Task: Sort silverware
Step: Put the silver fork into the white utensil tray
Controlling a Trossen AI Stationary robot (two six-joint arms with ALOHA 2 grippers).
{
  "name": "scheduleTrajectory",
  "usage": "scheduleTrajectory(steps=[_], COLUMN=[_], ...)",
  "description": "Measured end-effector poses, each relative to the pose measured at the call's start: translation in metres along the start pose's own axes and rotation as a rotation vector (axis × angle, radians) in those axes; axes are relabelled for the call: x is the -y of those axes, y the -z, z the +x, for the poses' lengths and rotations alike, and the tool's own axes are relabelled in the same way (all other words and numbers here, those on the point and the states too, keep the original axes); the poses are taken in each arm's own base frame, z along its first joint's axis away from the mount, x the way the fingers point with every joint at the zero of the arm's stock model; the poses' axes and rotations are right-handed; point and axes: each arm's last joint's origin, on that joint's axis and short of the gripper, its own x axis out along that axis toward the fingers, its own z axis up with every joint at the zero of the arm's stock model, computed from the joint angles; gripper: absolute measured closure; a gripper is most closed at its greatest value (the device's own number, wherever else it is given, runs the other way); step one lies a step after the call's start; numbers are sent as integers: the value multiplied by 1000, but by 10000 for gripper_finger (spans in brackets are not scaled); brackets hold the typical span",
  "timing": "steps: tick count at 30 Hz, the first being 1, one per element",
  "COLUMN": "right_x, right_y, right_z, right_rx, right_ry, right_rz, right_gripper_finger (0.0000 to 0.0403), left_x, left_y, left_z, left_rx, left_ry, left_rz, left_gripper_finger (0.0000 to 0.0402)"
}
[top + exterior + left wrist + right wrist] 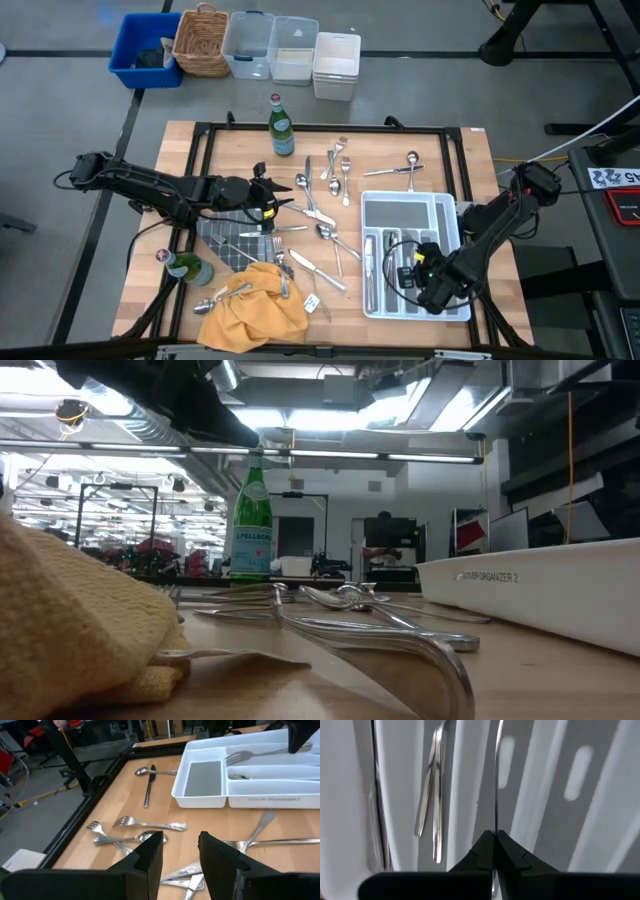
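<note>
Holding a fork [495, 780] pinched tight over the white tray [380, 208] at 4 o'clock, the right gripper [494, 851] could drop it into the wrong slot, while the left gripper [180, 854], fingers apart, waits above loose silverware [320, 205] mid-table.

The high view looks straight down on the whole counter [460, 160]. The low view sits at counter height, facing the room. Both share the green bottle [282, 126] and white tray [410, 212].
</note>
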Motion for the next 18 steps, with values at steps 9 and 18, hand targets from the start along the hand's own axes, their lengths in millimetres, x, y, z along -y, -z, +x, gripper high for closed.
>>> scheduleTrajectory(steps=[9,18], right_x=[5,9], right_y=[-1,-1], right_z=[13,17], right_rx=[-27,-81], right_ry=[-28,38], right_rz=[-6,-60], right_gripper_finger=[393,371], left_x=[0,0], left_y=[2,1], left_z=[0,0], left_rx=[-17,-14], left_ry=[1,0], left_rz=[10,-107], left_gripper_finger=[288,288])
